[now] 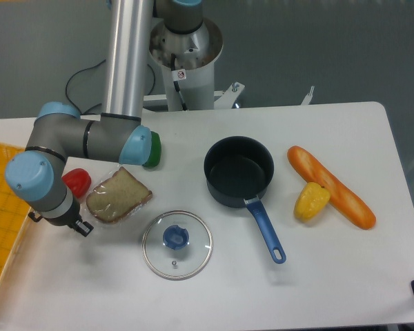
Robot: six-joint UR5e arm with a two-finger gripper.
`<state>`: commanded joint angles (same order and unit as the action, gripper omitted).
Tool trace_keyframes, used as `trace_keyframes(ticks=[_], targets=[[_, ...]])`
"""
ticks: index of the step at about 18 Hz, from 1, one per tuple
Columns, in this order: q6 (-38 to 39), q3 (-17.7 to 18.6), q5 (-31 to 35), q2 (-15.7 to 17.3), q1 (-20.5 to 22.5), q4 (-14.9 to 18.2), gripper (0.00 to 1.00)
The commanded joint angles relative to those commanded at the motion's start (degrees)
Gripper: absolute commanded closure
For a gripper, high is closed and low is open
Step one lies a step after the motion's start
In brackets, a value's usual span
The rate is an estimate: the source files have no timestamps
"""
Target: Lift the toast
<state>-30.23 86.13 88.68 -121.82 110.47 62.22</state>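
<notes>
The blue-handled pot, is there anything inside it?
The pot looks empty: only its dark bottom shows. Its glass lid lies flat on the table in front and to the left, not on the pot. Nothing covers the inside from this camera.

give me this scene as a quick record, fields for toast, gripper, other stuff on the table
toast: wrapped slice lying flat on the table, left of centre
gripper: at the toast's left edge, mostly hidden under the wrist; open or shut not visible
red item: beside the toast, upper left
glass lid: flat, below the toast
pot: dark, empty, blue handle toward the front
baguette: right side
yellow pepper: against the baguette
</notes>
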Motion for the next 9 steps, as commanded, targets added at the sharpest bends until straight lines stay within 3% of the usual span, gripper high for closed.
trace_keyframes(ticks=[4,9], targets=[[-4.92,-2.02,0.0,1.41,1.41,5.88,1.0],[-9.57,-5.27,-0.09,3.86,2.99,10.29,1.0]])
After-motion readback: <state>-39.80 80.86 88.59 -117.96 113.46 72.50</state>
